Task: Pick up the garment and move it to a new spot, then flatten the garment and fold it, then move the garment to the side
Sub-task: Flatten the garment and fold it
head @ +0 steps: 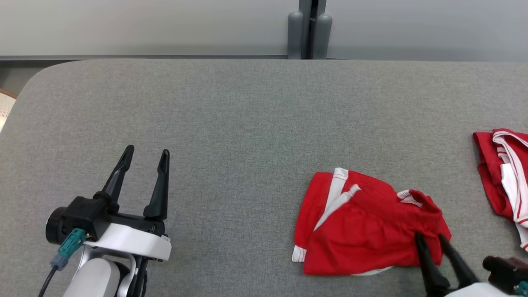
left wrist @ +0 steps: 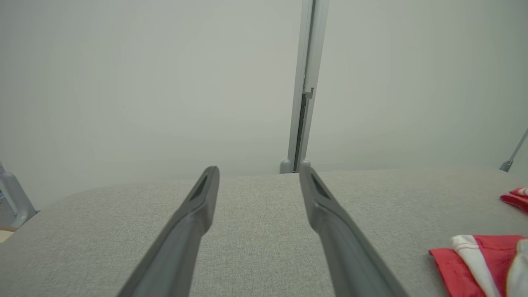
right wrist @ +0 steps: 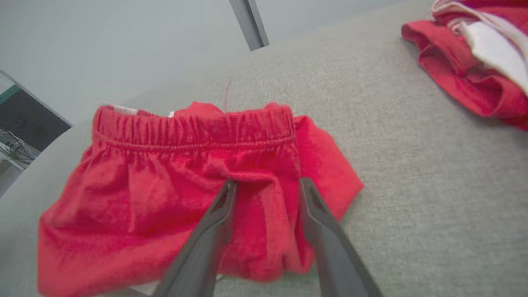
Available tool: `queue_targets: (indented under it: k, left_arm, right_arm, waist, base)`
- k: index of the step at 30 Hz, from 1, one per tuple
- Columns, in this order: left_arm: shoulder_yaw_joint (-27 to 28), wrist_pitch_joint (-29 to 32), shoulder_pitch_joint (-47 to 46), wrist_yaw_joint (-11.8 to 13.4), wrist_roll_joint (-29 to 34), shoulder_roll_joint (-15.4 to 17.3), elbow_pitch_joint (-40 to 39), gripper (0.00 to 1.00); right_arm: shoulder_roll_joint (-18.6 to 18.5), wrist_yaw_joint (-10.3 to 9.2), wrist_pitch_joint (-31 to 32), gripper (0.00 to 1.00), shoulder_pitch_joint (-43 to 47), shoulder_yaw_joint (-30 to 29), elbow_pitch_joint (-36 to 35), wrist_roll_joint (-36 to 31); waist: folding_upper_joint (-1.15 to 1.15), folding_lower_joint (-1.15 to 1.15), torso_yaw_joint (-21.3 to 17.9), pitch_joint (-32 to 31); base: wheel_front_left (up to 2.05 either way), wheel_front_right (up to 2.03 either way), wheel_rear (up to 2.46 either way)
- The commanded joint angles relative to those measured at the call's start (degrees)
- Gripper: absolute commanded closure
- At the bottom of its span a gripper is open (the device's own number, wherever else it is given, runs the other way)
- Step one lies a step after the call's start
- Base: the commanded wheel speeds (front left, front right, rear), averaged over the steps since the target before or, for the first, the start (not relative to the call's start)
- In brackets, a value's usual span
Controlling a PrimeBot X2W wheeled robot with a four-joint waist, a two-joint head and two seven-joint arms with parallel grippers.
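The red shorts point(head: 363, 231) lie crumpled on the grey table point(head: 247, 123), one corner hidden under the right gripper point(head: 430, 237), its 2 fingers partly spread astride a bunched ridge. The left gripper point(head: 147, 150) gapes wide. Another red garment point(head: 501, 173) is cropped rightward.

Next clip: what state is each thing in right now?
red shorts: crumpled, unfolded, lying on the table.
second red garment: bunched, farther right.
left hand: open, empty, over bare table.
right hand: open, tips at the red shorts, cloth bunched between them.
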Motion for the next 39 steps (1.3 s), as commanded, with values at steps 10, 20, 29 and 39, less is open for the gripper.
queue_targets:
  k: [10, 20, 29, 39]
  left_arm:
    - [2.3, -0.4, 4.1, 1.4, -0.7, 0.3, -0.6, 0.00]
    - [2.5, 0.2, 9.5, 2.5, -1.3, 1.1, -1.2, 0.00]
    - [2.2, 1.1, 10.9, 3.3, -1.4, 1.6, -2.8, 0.00]
    - [1.7, 1.8, 11.2, 3.8, -1.4, 1.8, -4.1, 0.00]
  right_arm:
    - [-3.0, 0.00, -0.7, 0.00, -1.1, -1.1, -12.1, -10.1]
    - [-3.8, 0.00, 3.3, 0.00, -0.5, -1.9, -17.4, -12.9]
    - [-3.3, 0.00, 4.0, 0.00, 0.8, -1.9, -18.0, -12.2]
    - [-3.6, 0.00, 4.6, 0.00, 1.2, -1.1, -17.2, -11.5]
  waist:
    - [0.00, 0.00, -1.1, -4.0]
    - [0.00, 0.00, -2.2, -9.0]
    - [0.00, 0.00, -2.3, -9.8]
    - [0.00, 0.00, -1.8, -9.9]
  base:
    - [0.00, 0.00, 0.00]
    - [0.00, 0.00, 0.00]
    - [0.00, 0.00, 0.00]
    - [0.00, 0.00, 0.00]
